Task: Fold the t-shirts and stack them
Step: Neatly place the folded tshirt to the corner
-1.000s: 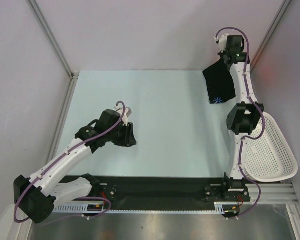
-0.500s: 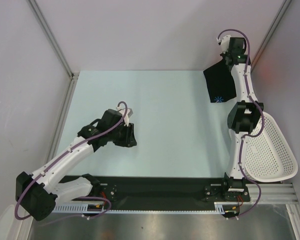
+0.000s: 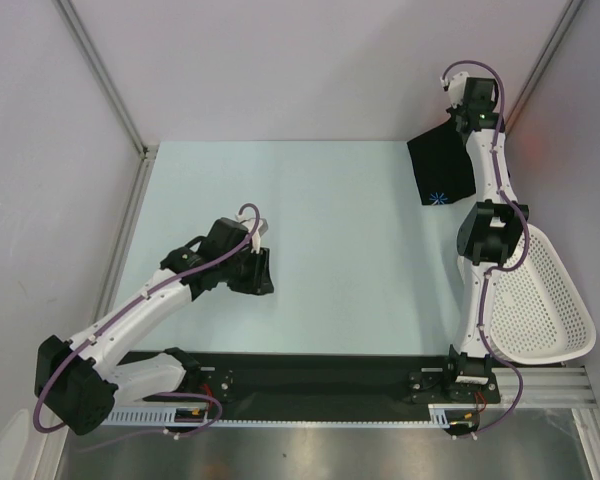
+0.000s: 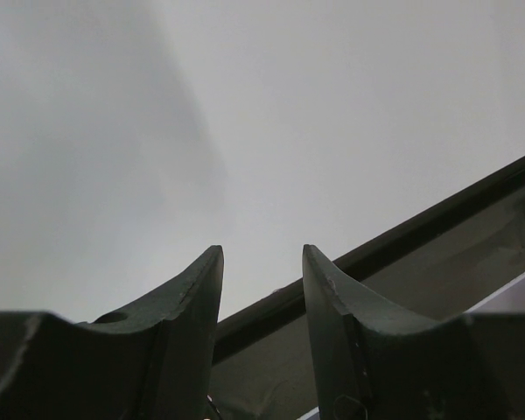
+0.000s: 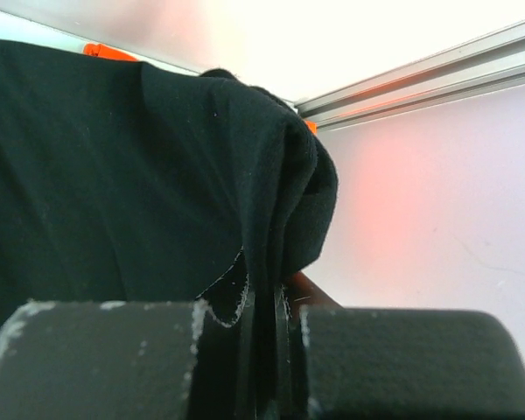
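Observation:
The black t-shirt (image 3: 440,165), folded small with a pale blue starburst print (image 3: 437,197), hangs from my right gripper over the table's far right corner. My right gripper (image 3: 453,124) reaches over its back edge and is shut on a bunched fold of the black cloth (image 5: 157,166), pinched between the fingers of the right gripper (image 5: 267,306). Thin slivers of orange-red t-shirt (image 5: 109,52) peek past the black shirt's far edge; the top view hides it. My left gripper (image 3: 259,271) hovers over the bare table left of centre. Seen from its own wrist, the left gripper (image 4: 261,254) stands open with nothing between its fingers.
A white mesh basket (image 3: 545,300) sits at the table's right edge beside the right arm. Walls and a metal frame post (image 3: 105,75) close in the back and sides. A black rail (image 3: 320,385) runs along the near edge by the arm bases.
The right arm has stretched slightly farther toward the back right corner, still gripping the black shirt. The left arm has shifted a little to the right.

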{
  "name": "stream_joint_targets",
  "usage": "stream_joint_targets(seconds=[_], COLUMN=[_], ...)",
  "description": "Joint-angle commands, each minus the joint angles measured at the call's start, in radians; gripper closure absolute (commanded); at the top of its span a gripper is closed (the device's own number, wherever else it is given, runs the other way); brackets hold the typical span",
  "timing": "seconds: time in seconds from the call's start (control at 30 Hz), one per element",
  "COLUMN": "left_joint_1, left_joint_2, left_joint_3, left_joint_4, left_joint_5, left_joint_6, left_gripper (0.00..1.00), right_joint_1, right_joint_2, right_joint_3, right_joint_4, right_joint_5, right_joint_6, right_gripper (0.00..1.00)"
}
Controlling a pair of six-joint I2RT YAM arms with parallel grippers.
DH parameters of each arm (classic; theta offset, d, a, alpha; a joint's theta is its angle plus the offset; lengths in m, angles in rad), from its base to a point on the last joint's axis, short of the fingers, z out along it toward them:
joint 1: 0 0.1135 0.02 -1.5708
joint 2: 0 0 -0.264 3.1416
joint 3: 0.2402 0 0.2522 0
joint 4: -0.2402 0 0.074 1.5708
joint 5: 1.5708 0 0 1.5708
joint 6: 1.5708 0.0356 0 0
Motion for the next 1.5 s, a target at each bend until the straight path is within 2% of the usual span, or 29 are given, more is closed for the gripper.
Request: stream_joint_targets(seconds=[0.0, 0.63, 0.83, 0.9, 1.03, 1.07, 1.1, 1.23, 1.27, 1.3, 1.33, 1.47], left_joint_1=[-0.003, 0.023, 0.061, 0.068, 0.072, 0.074, 0.077, 0.100, 0.104, 0.109, 0.115, 0.115], left_joint_2=[0.001, 0.031, 0.026, 0.027, 0.040, 0.046, 0.044, 0.035, 0.028, 0.026, 0.026, 0.008], left_joint_3=[0.046, 0.046, 0.025, 0.020, 0.032, 0.038, 0.040, 0.043, 0.045, 0.048, 0.049, 0.069], left_joint_4=[0.002, 0.007, -0.004, -0.018, -0.045, -0.051, -0.053, -0.047, -0.035, -0.030, -0.025, -0.019], left_joint_5=[0.004, 0.035, 0.058, 0.061, 0.059, 0.065, 0.070, 0.101, 0.113, 0.121, 0.127, 0.136], left_joint_6=[0.022, 0.003, -0.012, -0.012, -0.004, -0.004, -0.006, -0.034, -0.040, -0.050, -0.055, -0.072], left_gripper=[0.53, 0.53, 0.53, 0.53, 0.53, 0.53, 0.53, 0.53, 0.53, 0.53, 0.53, 0.53], right_joint_1=[-0.009, -0.060, -0.088, -0.095, -0.111, -0.115, -0.120, -0.124, -0.124, -0.124, -0.124, -0.121], right_joint_2=[-0.010, 0.049, 0.103, 0.135, 0.204, 0.204, 0.195, 0.163, 0.157, 0.151, 0.134, 0.066], right_joint_3=[0.066, 0.076, 0.055, 0.044, 0.087, 0.075, 0.064, 0.065, 0.070, 0.069, 0.067, 0.008], right_joint_4=[0.094, 0.158, 0.290, 0.378, 0.422, 0.430, 0.437, 0.437, 0.437, 0.460, 0.463, 0.421], right_joint_5=[0.013, -0.012, -0.013, -0.006, 0.024, 0.025, 0.031, 0.091, 0.097, 0.128, 0.137, 0.172], right_joint_6=[-0.004, 0.008, -0.007, -0.023, 0.003, 0.023, 0.040, 0.074, 0.072, 0.068, 0.063, 0.103], right_gripper=[1.00, 1.00, 1.00, 0.88, 0.85, 0.74, 0.70, 0.64, 0.42, 0.28, 0.22, 0.20])
